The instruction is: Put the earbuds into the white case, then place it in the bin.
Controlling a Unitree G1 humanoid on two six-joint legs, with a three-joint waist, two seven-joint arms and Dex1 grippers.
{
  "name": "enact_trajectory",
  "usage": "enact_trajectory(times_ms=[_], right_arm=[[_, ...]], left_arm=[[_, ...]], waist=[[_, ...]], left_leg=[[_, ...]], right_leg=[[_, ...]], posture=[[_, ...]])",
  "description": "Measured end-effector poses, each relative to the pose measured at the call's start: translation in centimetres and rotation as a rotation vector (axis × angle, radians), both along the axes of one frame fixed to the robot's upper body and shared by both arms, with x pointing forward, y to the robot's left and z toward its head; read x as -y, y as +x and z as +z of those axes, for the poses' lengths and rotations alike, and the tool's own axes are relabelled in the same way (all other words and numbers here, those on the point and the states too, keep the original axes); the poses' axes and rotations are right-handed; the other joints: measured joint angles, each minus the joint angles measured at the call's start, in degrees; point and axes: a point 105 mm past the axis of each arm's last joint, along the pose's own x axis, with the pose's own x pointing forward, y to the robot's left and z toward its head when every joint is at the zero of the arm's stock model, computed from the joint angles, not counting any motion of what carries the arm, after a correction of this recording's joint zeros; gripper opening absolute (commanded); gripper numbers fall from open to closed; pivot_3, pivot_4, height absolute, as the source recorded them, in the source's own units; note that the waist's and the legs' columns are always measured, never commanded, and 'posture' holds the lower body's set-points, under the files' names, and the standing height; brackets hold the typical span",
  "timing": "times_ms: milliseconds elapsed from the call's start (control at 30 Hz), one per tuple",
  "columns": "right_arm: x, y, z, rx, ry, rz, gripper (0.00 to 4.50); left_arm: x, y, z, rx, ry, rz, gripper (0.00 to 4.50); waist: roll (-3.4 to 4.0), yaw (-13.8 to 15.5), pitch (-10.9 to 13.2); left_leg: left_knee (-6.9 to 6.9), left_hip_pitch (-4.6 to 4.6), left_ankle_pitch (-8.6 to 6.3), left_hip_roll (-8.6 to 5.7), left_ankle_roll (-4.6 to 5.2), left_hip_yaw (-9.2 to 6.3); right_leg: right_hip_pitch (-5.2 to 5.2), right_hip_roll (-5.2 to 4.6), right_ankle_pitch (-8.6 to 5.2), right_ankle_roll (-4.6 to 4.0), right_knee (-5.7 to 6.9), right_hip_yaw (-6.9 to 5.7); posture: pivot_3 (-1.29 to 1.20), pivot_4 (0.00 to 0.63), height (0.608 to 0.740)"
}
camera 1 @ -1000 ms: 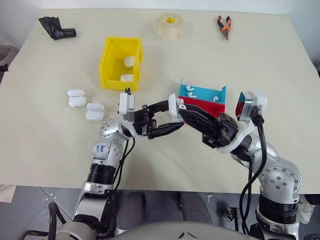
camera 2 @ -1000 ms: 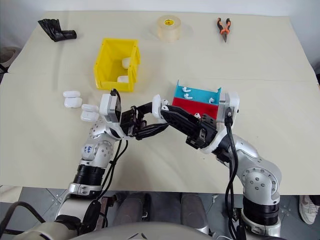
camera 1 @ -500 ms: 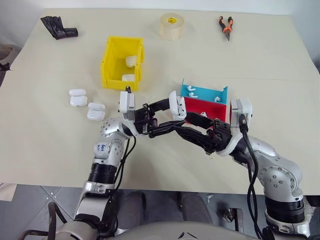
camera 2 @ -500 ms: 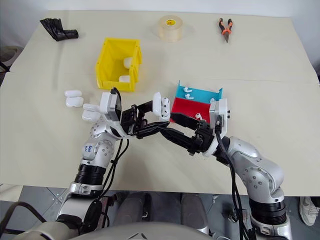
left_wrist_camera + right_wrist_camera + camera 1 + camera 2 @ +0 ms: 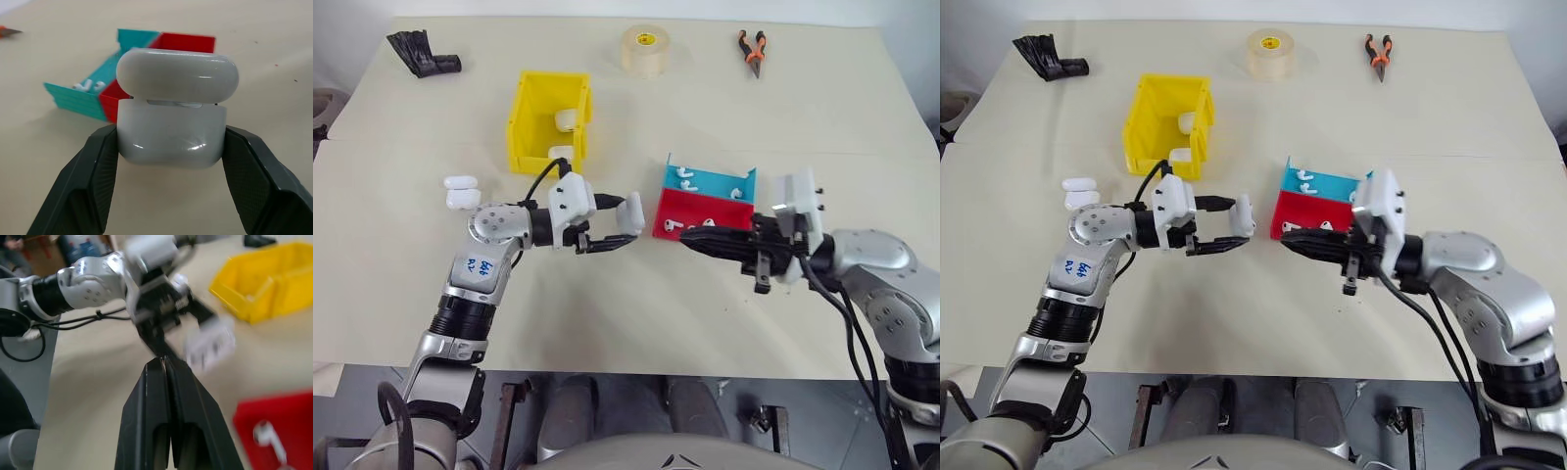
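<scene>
Beige table lies under everything, and your business is above its middle. Your left gripper is clenched on the case, one black finger on each side wall, holding it clear of the table just beside the tray. From the left wrist, the lid stands wide open, swung back on its hinge; whether any earbuds sit inside you cannot tell. Loose earbuds lie in the tray's blue and red halves. Your right gripper points at the case from in front of the tray's red half, its fingers pressed together on nothing.

Judging by this, the step is loading or shutting the case. Keep the left grip steady on the side walls, because that glossy shell may slip if you squeeze near the rounded corners. Use the right fingertips to press the lid square from above, not from one edge. Check the lid sits flush before you swing away.

Farther off, the bin stands well behind the left arm, two white cases already in it; other cases lie beside it.
</scene>
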Motion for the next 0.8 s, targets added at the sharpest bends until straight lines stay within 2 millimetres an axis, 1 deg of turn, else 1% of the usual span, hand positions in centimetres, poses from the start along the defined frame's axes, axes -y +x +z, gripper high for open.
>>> enact_trajectory(times_ms=[100,200,300,367,433,533,600,700,733,800], right_arm=[[-1.6,0.6,0.6,0.025,0.003,0.026,0.01],[-2.9,1.4,0.5,0.019,-0.001,0.029,0.01],[-3.2,2.2,-0.2,0.004,-0.026,0.001,0.01],[-3.3,2.8,-1.0,-0.021,-0.041,-0.018,0.01],[-2.9,3.2,-1.4,-0.033,-0.045,-0.037,0.01],[-2.4,3.2,-2.0,-0.049,-0.043,-0.046,0.01],[-1.5,3.3,-2.6,-0.068,-0.047,-0.066,0.01],[-0.2,3.2,-2.8,-0.067,-0.039,-0.09,0.01],[0.1,3.2,-3.0,-0.071,-0.04,-0.102,0.01],[1.0,3.0,-4.1,-0.106,-0.043,-0.13,0.01]], left_arm=[[0.9,-0.8,0.2,-0.002,0.011,-0.046,2.78],[1.3,-1.2,0.2,-0.011,0.0,-0.063,2.78],[1.6,-1.6,0.2,-0.013,-0.005,-0.077,2.78],[1.7,-1.7,0.1,-0.018,-0.01,-0.081,2.78],[1.6,-1.8,-0.2,-0.031,-0.015,-0.081,2.78],[1.6,-2.1,-0.5,-0.048,-0.032,-0.087,2.78],[1.8,-2.1,-0.2,-0.057,-0.073,-0.086,2.78],[1.6,-2.0,-0.1,-0.082,-0.108,-0.068,2.78],[1.5,-1.9,0.2,-0.086,-0.126,-0.061,2.78],[1.5,-2.0,1.6,-0.07,-0.195,-0.058,2.78]], waist=[[-0.01,0.0,0.0],[-0.01,0.1,0.0],[-0.01,0.1,0.0],[-0.01,0.1,0.0],[-0.01,0.0,0.0],[-0.01,0.0,0.0],[-0.01,0.1,0.0],[-0.02,0.1,0.0],[-0.02,0.1,0.0],[-0.02,0.1,0.0]], left_leg=[[-0.03,-0.02,0.01,0.0,-0.01,0.0],[-0.03,-0.04,0.0,-0.01,-0.01,-0.01],[-0.06,-0.05,0.0,-0.01,0.0,-0.02],[-0.08,-0.06,0.0,-0.01,0.0,-0.01],[-0.09,-0.05,0.0,0.0,0.0,0.0],[-0.1,-0.05,0.0,0.0,0.0,0.0],[-0.1,-0.05,0.0,-0.02,0.0,0.02],[-0.11,-0.05,0.0,-0.01,0.0,0.01],[-0.1,-0.05,0.0,-0.01,0.0,0.01],[-0.11,-0.05,0.0,0.02,0.0,0.0]], right_leg=[[-0.02,-0.01,0.0,0.0,0.03,0.0],[-0.02,-0.03,0.0,-0.01,0.04,0.0],[-0.02,-0.04,0.01,-0.01,0.0,-0.02],[-0.03,-0.04,0.01,-0.01,-0.01,-0.02],[-0.04,-0.03,0.01,-0.01,0.0,-0.01],[-0.04,-0.03,0.01,-0.01,0.0,-0.02],[-0.03,-0.05,0.01,-0.01,-0.01,-0.01],[-0.03,-0.04,0.01,-0.01,-0.01,-0.02],[-0.03,-0.04,0.01,-0.01,0.01,-0.02],[-0.03,-0.02,0.01,-0.01,0.0,-0.03]], posture=[[0.0,0.15,0.74],[0.0,0.15,0.74],[0.0,0.15,0.74],[0.0,0.15,0.74],[0.0,0.15,0.74],[0.0,0.15,0.74],[0.0,0.15,0.74],[0.0,0.15,0.74],[0.0,0.15,0.74],[0.0,0.15,0.74]])
